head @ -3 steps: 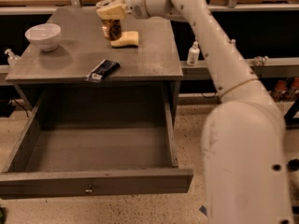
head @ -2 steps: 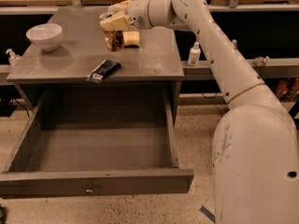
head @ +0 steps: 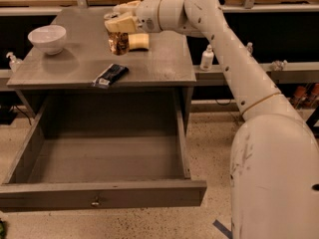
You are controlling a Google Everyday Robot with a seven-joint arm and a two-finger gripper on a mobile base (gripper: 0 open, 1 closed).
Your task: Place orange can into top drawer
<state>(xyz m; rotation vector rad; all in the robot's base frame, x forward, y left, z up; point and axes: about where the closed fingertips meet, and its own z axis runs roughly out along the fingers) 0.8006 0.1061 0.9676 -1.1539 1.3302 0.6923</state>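
Camera view: a small bottle [head: 11, 61] is standing just off the table's left edge, lower than the tabletop. A white bowl [head: 47, 38] is sitting at the left rear of the grey table [head: 159, 68]. A black packet [head: 110, 75] is lying flat near the front edge, and the print on its white end is too small to read. Below, the top drawer [head: 99, 195] is standing pulled out, with a small metal pull [head: 94, 201] at front centre. The gripper [head: 119, 25] is sitting over the table's middle rear, its fingers clamping the top of the orange can [head: 118, 44]. The can is staying upright over the tabletop, not over the drawer; its markings are unreadable, and whether its base is touching the table cannot be told. A yellow sponge [head: 139, 41] is lying just right of the can. The white arm [head: 219, 39] is reaching in from the right. A white bottle [head: 207, 59] is standing right of the table.
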